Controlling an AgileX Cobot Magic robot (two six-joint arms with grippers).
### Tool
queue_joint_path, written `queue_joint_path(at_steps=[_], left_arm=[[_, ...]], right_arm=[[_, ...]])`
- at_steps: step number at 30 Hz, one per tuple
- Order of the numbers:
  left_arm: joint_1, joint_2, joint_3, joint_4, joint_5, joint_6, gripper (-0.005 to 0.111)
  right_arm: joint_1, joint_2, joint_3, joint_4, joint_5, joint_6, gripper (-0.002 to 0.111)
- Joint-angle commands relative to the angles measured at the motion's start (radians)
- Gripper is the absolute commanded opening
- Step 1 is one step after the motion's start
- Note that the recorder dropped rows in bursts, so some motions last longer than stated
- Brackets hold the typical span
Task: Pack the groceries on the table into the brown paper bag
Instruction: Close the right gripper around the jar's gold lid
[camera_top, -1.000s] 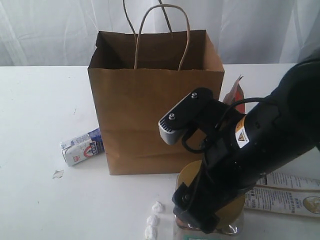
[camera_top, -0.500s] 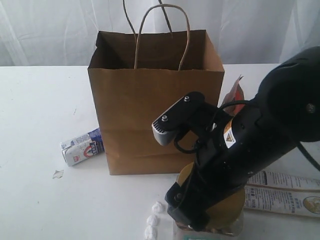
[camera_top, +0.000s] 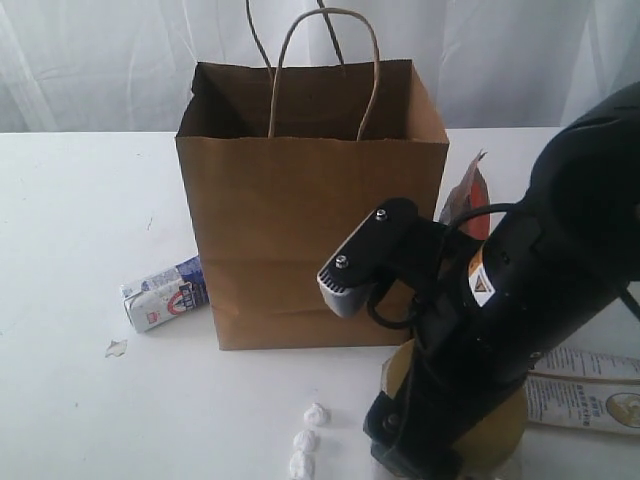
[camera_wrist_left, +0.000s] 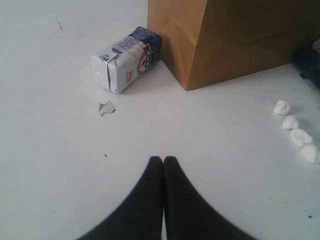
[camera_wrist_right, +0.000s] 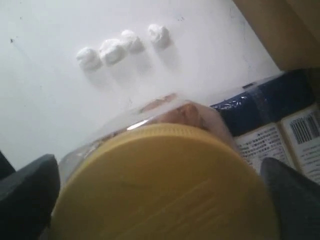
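Straddling the gold-lidded clear jar (camera_wrist_right: 167, 165), the right gripper (camera_wrist_right: 159, 192) stands spread wide, a finger either side.

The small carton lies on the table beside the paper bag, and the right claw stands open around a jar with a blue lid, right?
Not quite: the jar has a gold lid, not a blue one, as the right wrist view shows. The small carton does lie on the table beside the paper bag, and the right gripper stands open around the jar.
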Motion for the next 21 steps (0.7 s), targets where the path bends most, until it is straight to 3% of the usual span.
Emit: queue_joint_path(at_steps=[1, 13, 21], left_arm=[[-0.003, -0.004, 0.004, -0.005, -0.002, -0.005, 0.000], [-0.003, -0.004, 0.004, -0.005, -0.002, -0.005, 0.000], [-0.003, -0.004, 0.004, -0.005, -0.002, -0.005, 0.000]], right_arm=[[0.000, -0.010, -0.017, -0.057, 0.074, -0.033, 0.100], [0.000, -0.012, -0.052, -0.085, 0.190, -0.134, 0.100], [0.000, -0.010, 0.007, -0.085, 0.058, -0.156, 0.100]])
